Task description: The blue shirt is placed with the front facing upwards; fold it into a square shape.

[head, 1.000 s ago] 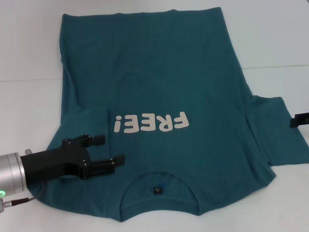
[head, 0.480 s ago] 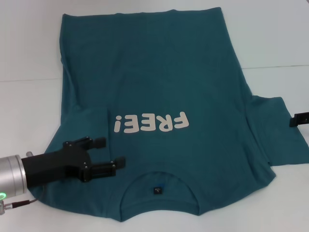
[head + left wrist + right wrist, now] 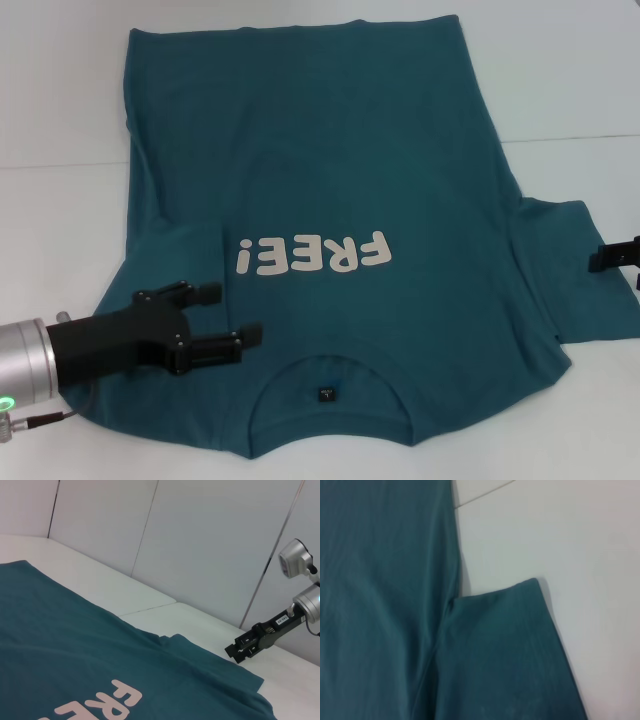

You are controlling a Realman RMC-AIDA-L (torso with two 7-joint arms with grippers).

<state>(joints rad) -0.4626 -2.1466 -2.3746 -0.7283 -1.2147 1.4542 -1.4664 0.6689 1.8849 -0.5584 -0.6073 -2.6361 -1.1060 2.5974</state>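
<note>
The blue shirt [image 3: 330, 170] lies flat on the white table, front up, its pale "FREE!" print [image 3: 312, 255] facing me and the collar with its dark label [image 3: 326, 393] nearest. The sleeve on my left is folded in over the body. The right sleeve [image 3: 570, 280] lies spread out. My left gripper [image 3: 228, 315] hovers open just above the left shoulder, holding nothing. Only the tip of my right gripper [image 3: 615, 255] shows, at the outer edge of the right sleeve. The left wrist view also shows the right gripper [image 3: 247, 647], beside the sleeve [image 3: 200, 660]. The right wrist view looks down on the sleeve [image 3: 510, 655].
The white table [image 3: 570, 80] shows bare around the shirt, with a thin seam line [image 3: 60, 165] crossing it. Grey wall panels [image 3: 200, 545] stand behind the table. The shirt's hem stops just short of the far edge of my head view.
My right gripper has edged inward toward the right sleeve. The left gripper has barely shifted and stays open. The shirt has not moved.
</note>
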